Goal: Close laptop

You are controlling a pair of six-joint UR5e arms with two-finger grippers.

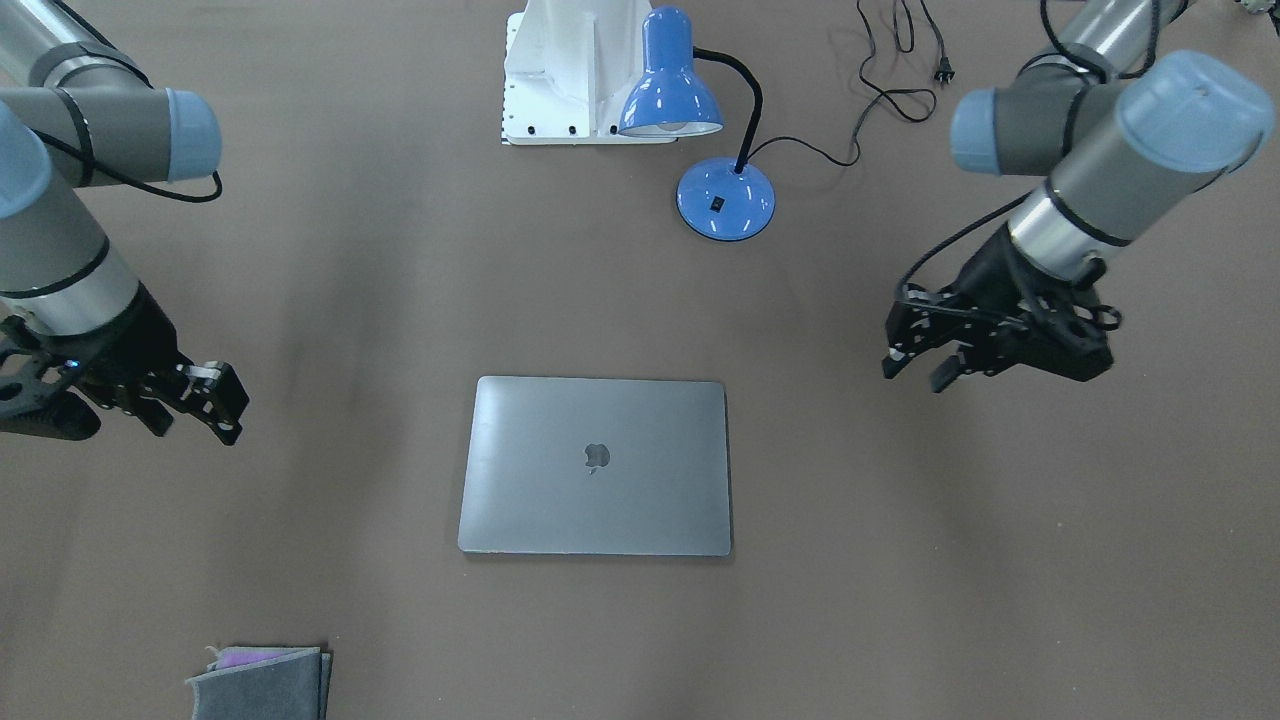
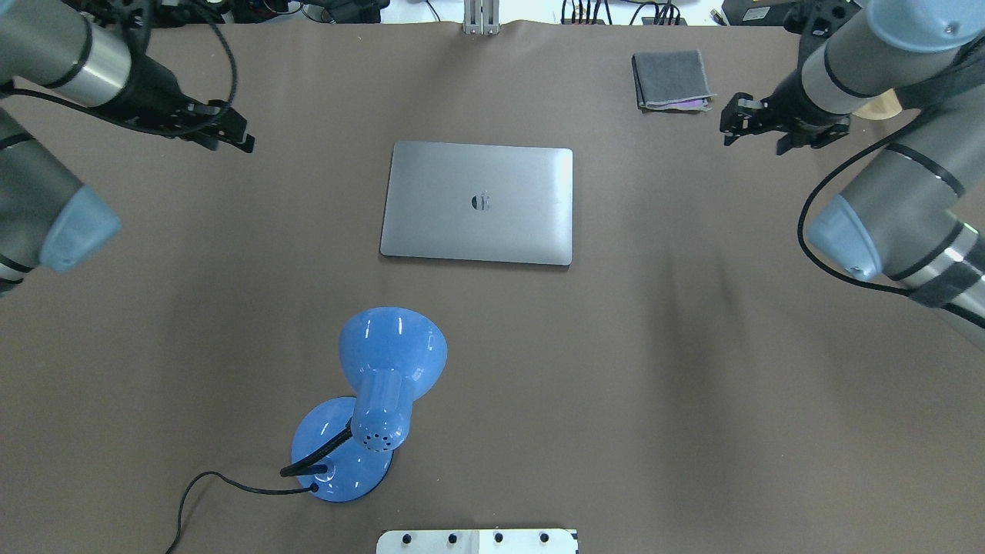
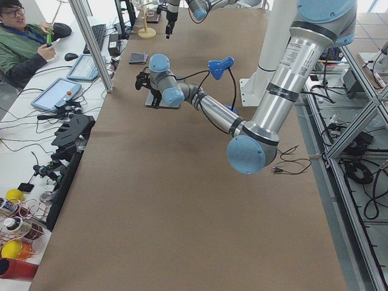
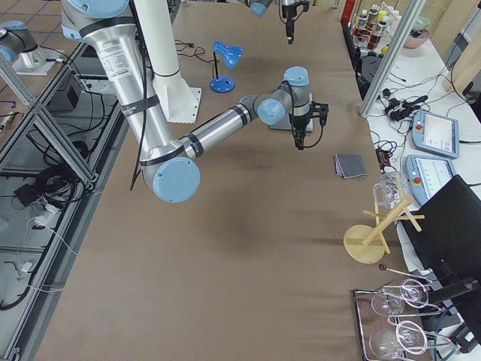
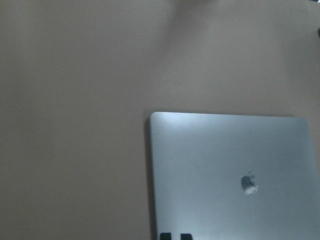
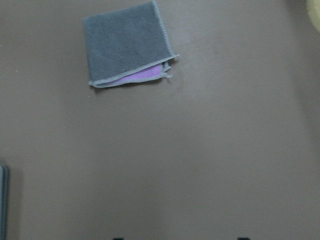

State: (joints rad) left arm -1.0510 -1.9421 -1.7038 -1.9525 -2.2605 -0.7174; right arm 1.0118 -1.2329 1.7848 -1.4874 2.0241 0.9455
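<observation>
**Item 1, mount plate** [image 2: 477, 541]: white, at the near edge by the robot's base. The front-facing and side views show its upright column.

**Item 2, desk lamp** [image 2: 388, 362]: blue, with a round base and a black gooseneck, standing near and left of centre. Its shade points toward the laptop. Its black cord [image 1: 880, 95] and the loose plug at its end are clear in the front-facing and left side views.

**Item 3, laptop** [image 2: 477, 204]: grey metal, mid-table and beyond the lamp. It is shut, with the lid lying flat and the dark logo facing up. The left wrist view takes in two lid corners and the logo. The right wrist view catches only a sliver of its edge.

**Item 4, table** [image 2: 692, 346]: covered in brown.

**Item 5, left gripper** [image 2: 242, 141]: held over the table, far and left of the laptop and apart from it. The left wrist view shows its fingertips [image 5: 166, 236] apart, holding nothing.

**Item 6, right gripper** [image 2: 731, 127]: on the far right, apart from the laptop. The right wrist view shows its tips at opposite ends of the lower edge, so the jaws are spread wide and empty.

**Item 7, folded cloth** [image 2: 669, 79]: grey, lying far and right of the laptop, just beside the right gripper. The right wrist and top views show clearly the purple layer peeking out of it.

**Item 8, wooden stand** [image 4: 372, 241]: visible in the right side view, at the table's right end.
</observation>
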